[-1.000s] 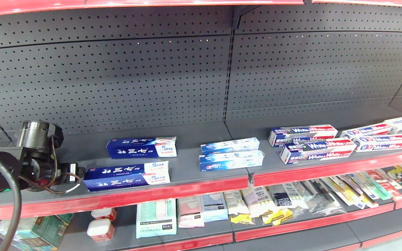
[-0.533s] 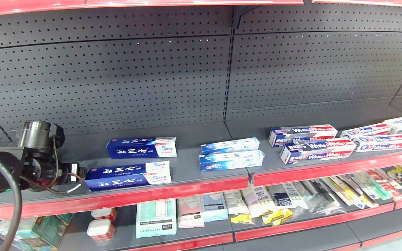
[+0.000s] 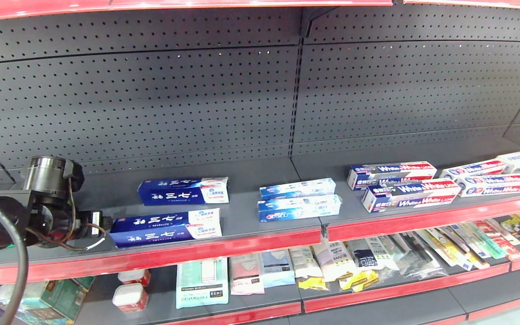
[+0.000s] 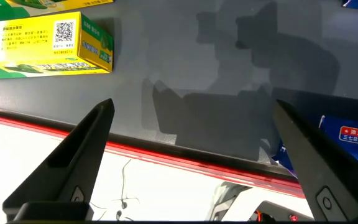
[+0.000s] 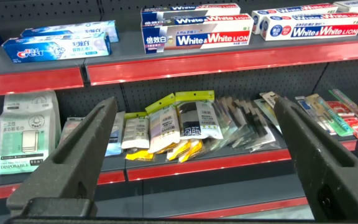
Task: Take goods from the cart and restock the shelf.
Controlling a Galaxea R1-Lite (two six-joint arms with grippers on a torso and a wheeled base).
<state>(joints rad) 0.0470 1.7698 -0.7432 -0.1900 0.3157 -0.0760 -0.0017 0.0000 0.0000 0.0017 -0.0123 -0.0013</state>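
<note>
Left wrist view: my left gripper point(image 4: 192, 104), spread and empty, hangs beside the blue toothpaste box point(image 4: 353, 134); I should withdraw straight, not nudging it.

Grey store shelf point(image 3: 251, 176) with a red front edge.
Dark blue toothpaste boxes point(image 3: 165, 228) lie flat at lower left, light blue boxes point(image 3: 299, 207) at centre, white boxes point(image 3: 411, 194) at right.
</note>
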